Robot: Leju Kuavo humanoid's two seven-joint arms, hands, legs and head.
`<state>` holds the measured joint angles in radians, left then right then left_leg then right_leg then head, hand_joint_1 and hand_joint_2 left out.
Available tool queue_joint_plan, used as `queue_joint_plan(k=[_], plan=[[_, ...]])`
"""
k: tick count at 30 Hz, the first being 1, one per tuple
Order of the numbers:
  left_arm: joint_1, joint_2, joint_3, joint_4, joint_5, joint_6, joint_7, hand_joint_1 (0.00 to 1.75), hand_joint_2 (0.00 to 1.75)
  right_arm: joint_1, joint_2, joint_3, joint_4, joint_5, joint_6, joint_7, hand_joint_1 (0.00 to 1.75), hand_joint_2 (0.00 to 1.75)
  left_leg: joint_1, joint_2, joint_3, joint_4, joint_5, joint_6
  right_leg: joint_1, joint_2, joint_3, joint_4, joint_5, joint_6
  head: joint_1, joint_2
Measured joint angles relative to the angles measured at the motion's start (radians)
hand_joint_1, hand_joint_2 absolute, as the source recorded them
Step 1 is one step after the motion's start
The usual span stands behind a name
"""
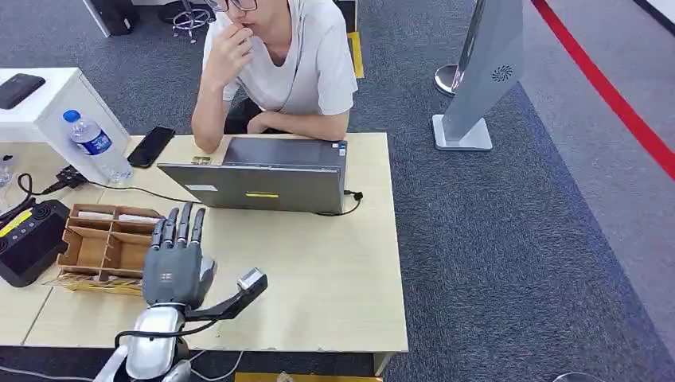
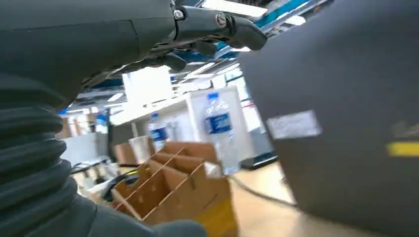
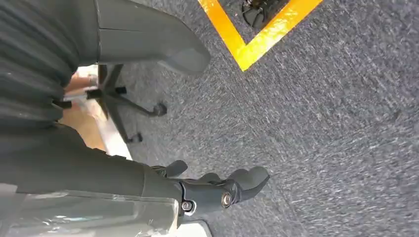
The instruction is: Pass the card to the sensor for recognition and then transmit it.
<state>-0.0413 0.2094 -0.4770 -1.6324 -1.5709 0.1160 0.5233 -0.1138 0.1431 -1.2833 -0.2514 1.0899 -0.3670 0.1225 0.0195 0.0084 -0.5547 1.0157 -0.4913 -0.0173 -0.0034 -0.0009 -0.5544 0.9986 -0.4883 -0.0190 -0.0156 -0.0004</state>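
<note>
Left hand: the left hand (image 1: 177, 259) hovers palm-down over the table (image 1: 334, 278), fingers straight and slightly apart, holding nothing.
Right hand: the right hand (image 3: 217, 190) hangs over grey carpet (image 3: 321, 123), fingers extended (nothing visibly in them).
Card: white cards (image 1: 111, 215) stand in the far slots of the cardboard organizer (image 1: 103, 247), just beside the left hand.
Sensor: a black device (image 1: 28, 239) sits at the table's left edge.
Beyond: laptop (image 1: 267, 177), water bottle (image 1: 95, 145), phone (image 1: 151, 146), then a seated person (image 1: 278, 64).

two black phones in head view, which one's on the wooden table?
The black phone lying beside the person's elbow, left of the grey laptop. The other black phone lies on the white box.
</note>
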Motion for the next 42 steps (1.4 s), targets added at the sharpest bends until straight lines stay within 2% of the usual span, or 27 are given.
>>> queue_joint_plan(k=[2,5,12,21,28,35,42], plan=[[0.014,0.015,-0.059,-0.05,0.0,0.001,0.011,0.0,1.75,0.0,0.003,-0.005,0.0,-0.011,-0.003,0.0,0.0,1.75,0.0,0.0,0.0,0.0,0.0,0.0,0.0,0.0,0.0,0.0,0.0,0.0,0.0,0.0],[0.027,0.027,-0.106,-0.096,0.0,0.004,0.0,0.0,1.75,0.001,0.004,-0.01,0.0,-0.011,-0.003,0.0,0.0,1.75,0.0,0.0,0.0,0.0,0.0,0.0,0.0,0.0,0.0,0.0,0.0,0.0,0.0,0.0],[0.045,0.038,-0.13,-0.135,0.0,0.017,-0.035,0.0,1.75,0.001,0.008,-0.016,0.0,-0.014,-0.003,0.0,0.0,1.75,0.0,0.0,0.0,0.0,0.0,0.0,0.0,0.0,0.0,0.0,0.0,0.0,0.0,0.0],[0.081,0.071,-0.19,-0.21,0.0,0.047,-0.014,0.0,1.75,0.001,0.021,-0.032,0.0,-0.039,-0.018,0.002,0.0,1.75,0.0,0.0,0.0,0.0,0.0,0.0,0.0,0.0,0.0,0.0,0.0,0.0,0.0,0.0],[0.146,0.087,-0.194,-0.254,0.0,0.05,0.002,0.0,1.75,0.001,0.028,-0.037,0.001,-0.049,-0.019,0.003,0.0,1.75,0.0,0.0,0.0,0.0,0.0,0.0,0.0,0.0,0.0,0.0,0.0,0.0,0.0,0.0],[0.167,0.095,-0.194,-0.268,0.0,0.051,0.002,0.0,1.75,0.0,0.03,-0.042,0.002,-0.049,-0.019,0.003,0.0,1.75,0.0,0.0,0.0,0.0,0.0,0.0,0.0,0.0,0.0,0.0,0.0,0.0,0.0,0.0],[0.217,0.094,-0.17,-0.295,0.0,0.064,-0.034,0.0,1.75,0.0,0.032,-0.047,0.002,-0.053,-0.02,-0.002,0.0,1.75,0.0,0.0,0.0,0.0,0.0,0.0,0.0,0.0,0.0,0.0,0.0,0.0,0.0,0.0]])
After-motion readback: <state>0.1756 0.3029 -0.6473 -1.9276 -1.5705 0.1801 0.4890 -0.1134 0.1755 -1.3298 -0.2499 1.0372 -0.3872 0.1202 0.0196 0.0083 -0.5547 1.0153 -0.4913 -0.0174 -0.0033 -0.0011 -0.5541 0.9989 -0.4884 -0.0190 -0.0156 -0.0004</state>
